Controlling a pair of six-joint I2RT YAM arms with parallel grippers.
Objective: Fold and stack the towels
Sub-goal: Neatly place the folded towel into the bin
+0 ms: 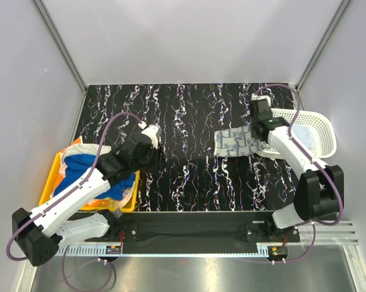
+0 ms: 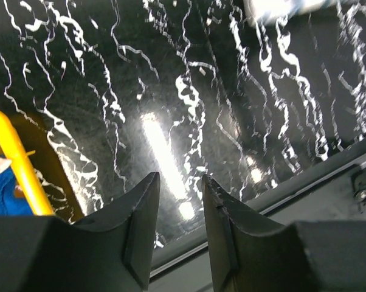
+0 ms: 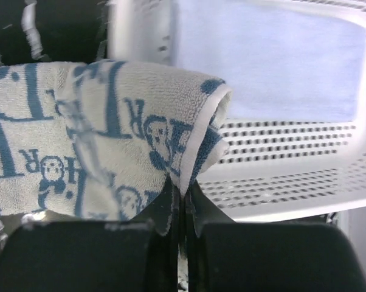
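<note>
A white towel with a blue pattern (image 1: 234,142) has its right end lifted off the black marbled table, just left of the white basket. My right gripper (image 1: 256,135) is shut on its right edge; in the right wrist view the towel's hem (image 3: 195,152) is pinched between the closed fingers (image 3: 184,201). More towels sit bunched in the yellow bin (image 1: 49,182) at the left: a royal blue one (image 1: 79,163) with white and orange cloth around it. My left gripper (image 2: 180,182) hangs open over the bare table by the bin's right side, nothing between its fingers.
The white perforated basket (image 1: 320,131) stands at the right edge with a pale blue cloth (image 3: 268,67) inside. The yellow bin's rim (image 2: 16,158) shows at the left of the left wrist view. A metal rail (image 1: 189,231) runs along the table's near edge.
</note>
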